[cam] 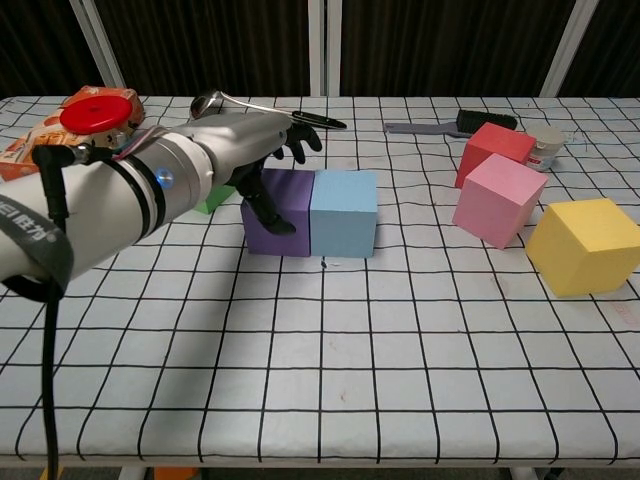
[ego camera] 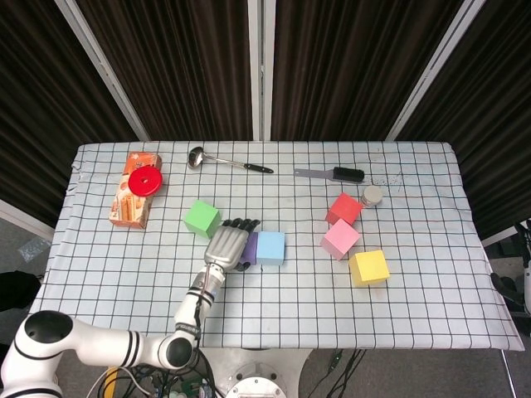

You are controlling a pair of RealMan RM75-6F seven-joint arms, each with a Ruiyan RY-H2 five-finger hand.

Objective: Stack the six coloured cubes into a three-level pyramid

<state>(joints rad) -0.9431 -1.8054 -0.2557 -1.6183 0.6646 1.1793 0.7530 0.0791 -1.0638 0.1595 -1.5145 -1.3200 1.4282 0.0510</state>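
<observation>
Left hand (cam: pixel 255 150) drapes over the purple cube (cam: pixel 283 215), thumb on its front and fingers (cam: pixel 300 143) behind, opening to let go of it beside the blue cube (cam: pixel 344 212) as a base row. Green cube (ego camera: pixel 202 218) sits just beside; red (ego camera: pixel 343 207), pink (ego camera: pixel 340 239) and yellow (ego camera: pixel 368 267) cubes lie well apart across the desk (ego camera: pixel 274 307).

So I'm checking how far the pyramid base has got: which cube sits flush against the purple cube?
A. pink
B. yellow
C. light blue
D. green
C: the light blue cube stands side by side against the purple cube, which the left robot hand has its fingers on.
</observation>
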